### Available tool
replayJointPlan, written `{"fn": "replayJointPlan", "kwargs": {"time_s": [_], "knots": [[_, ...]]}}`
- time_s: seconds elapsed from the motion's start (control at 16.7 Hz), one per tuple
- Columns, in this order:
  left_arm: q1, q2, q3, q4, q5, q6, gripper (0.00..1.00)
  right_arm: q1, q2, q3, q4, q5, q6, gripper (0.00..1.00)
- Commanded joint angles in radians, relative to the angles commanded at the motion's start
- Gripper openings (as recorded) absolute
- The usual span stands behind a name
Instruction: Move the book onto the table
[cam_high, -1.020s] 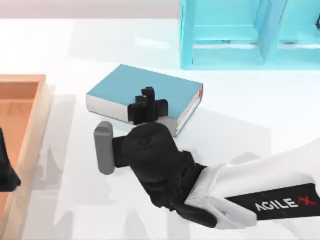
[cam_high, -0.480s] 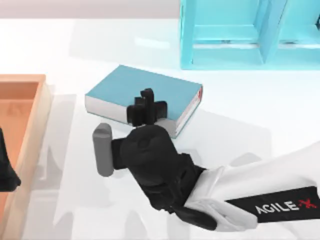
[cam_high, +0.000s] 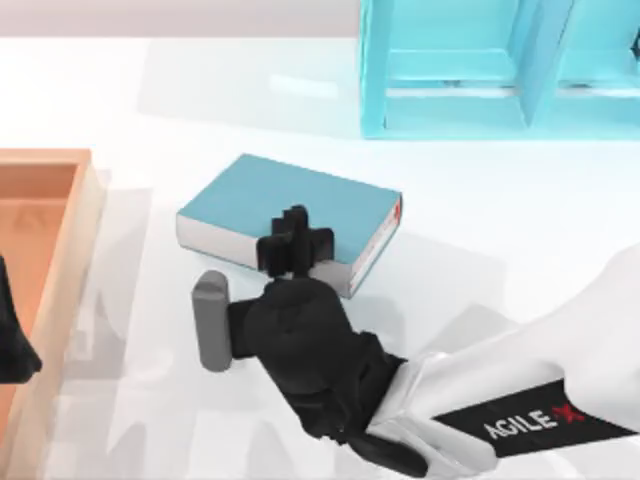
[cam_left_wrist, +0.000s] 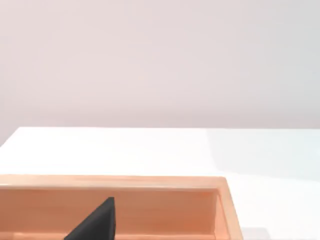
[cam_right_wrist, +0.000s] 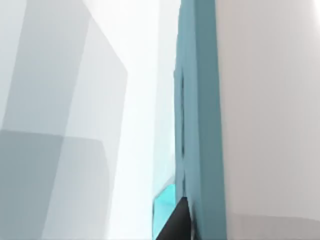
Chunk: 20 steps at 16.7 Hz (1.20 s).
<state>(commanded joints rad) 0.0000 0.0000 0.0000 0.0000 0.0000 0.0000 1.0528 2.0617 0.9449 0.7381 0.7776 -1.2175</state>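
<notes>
Right gripper is clamped on the thick teal-blue hardback book w/ white page edges, fingers biting the near long edge of the cover at about the middle, black wrist trailing off toward 5 o'clock. Compared w/ half a sec ago the book sits a touch lower and closer to the arm in the top view: its left corner has slid in toward 6 o'clock, and the little red mark at the right corner has dropped a bit. Looks to me like the arm is letting it down and drawing it back a shade, not carrying it anywhere new.

Book is over the big glossy white table, roughly centre, at 7 o'clock from the light-blue open shelf unit and well apart from it. The orange-brown wooden tray w/ raised rim is off at 9 o'clock. The book's underside isn't flat on the surface yet; it's still held up off the table.

Right wrist view has the teal cover running right past the lens.

Left gripper parked over the tray at the left edge, can't tell its state.

Once it's down, only letting go is left
</notes>
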Motion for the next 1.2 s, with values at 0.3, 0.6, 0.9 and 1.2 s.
{"fn": "replayJointPlan", "kwargs": {"time_s": [0.3,0.6,0.9,1.2], "knots": [[0.0,0.0,0.0,0.0,0.0,0.0,1.0,0.0,0.001,0.0,0.002,0.0,0.0,0.15],[0.0,0.0,0.0,0.0,0.0,0.0,1.0,0.0,0.001,0.0,0.002,0.0,0.0,0.53],[0.0,0.0,0.0,0.0,0.0,0.0,1.0,0.0,0.001,0.0,0.002,0.0,0.0,0.9],[0.0,0.0,0.0,0.0,0.0,0.0,1.0,0.0,0.001,0.0,0.002,0.0,0.0,1.0]]}}
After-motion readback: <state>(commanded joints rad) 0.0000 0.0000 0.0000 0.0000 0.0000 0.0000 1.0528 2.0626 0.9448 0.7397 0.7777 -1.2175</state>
